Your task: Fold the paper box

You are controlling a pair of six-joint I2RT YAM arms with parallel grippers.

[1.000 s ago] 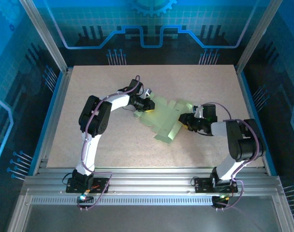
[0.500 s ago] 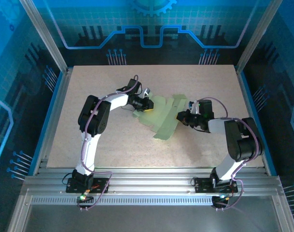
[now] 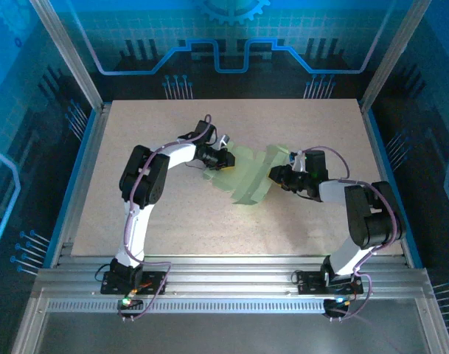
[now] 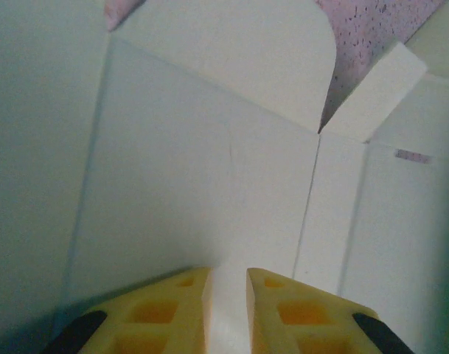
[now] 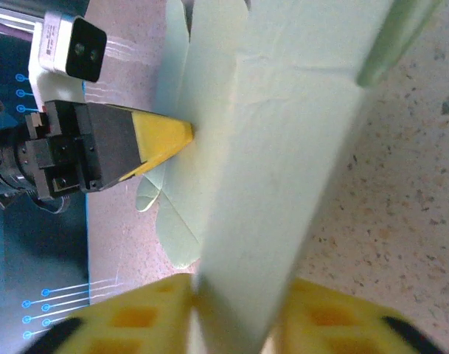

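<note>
The table point(image 3: 172, 214) carries the paper box point(image 3: 250, 173), a pale green cut-out card of panels, flaps and tabs that is not yet a closed shape. It sits between the two arms.

Judging by the top view, the step in hand is an early fold. The right-hand part of the box is raised and turned over toward its own middle, while its left-hand part lies flat. In the right wrist view that raised panel point(image 5: 283, 110) stands steeply, with a rounded flap lying flat beyond it.

The next move probably calls for carrying the raised panel further across along its crease and pressing it down. The box's left edge has to be held firmly meanwhile so the sheet does not slide or buckle.

The left fingers point(image 3: 223, 164) are at the box's left edge. Close up, these fingers point(image 4: 187, 295) are slightly apart at the flat card, with no strip of it between them, so they are not grasping the box.

The right fingers point(image 3: 276, 177) are at the box's right side. Seen from the wrist, they point(image 5: 165, 310) stand partly apart with the upright panel running between them. I cannot tell whether they are pinching it or only bracketing it.
</note>
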